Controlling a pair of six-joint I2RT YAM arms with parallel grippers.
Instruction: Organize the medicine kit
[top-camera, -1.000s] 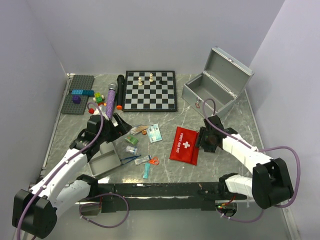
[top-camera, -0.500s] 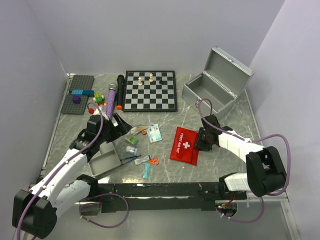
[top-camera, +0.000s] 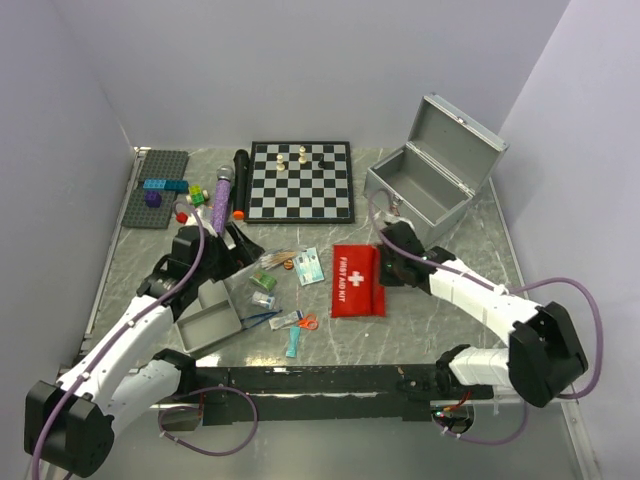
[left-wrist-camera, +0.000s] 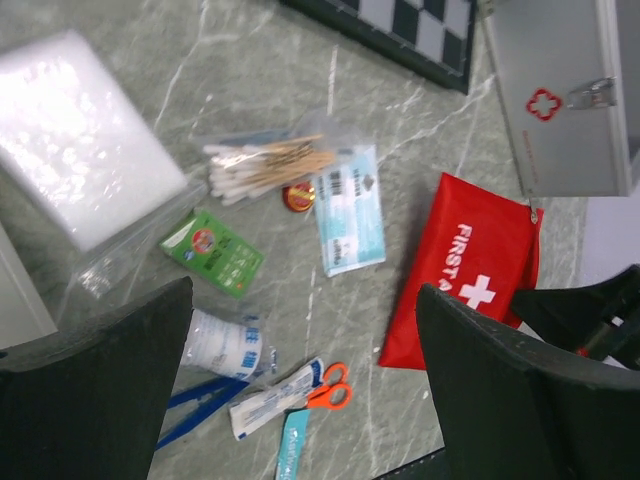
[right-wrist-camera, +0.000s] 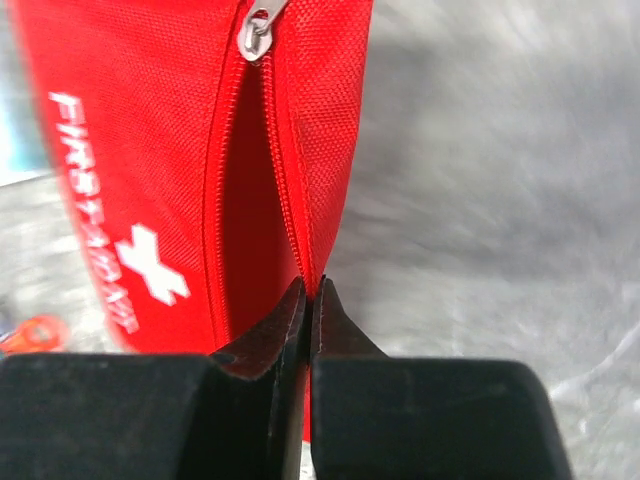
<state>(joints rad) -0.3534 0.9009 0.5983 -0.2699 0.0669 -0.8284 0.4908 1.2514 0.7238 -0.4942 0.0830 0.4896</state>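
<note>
- The medicine kit (top-camera: 402, 205) was set at the far right, beside the chessboard (top-camera: 300, 182), with its lid thrown back. Its long axis ran far-left to near-right, and the latch face was turned near-left.
- The red pouch (top-camera: 352, 280) was pinched by a thin seam edge only, so it could be lost from the grip if lifted.
- The right gripper (right-wrist-camera: 308, 290) was clamped on that edge; the left gripper (left-wrist-camera: 305, 300) was spread wide, and nothing was held in it.

Even soft light, faint shadows, top view sharp, white pack (left-wrist-camera: 85, 130) glaring at left wrist, tabletop (right-wrist-camera: 480, 180) blurred at right wrist.
</note>
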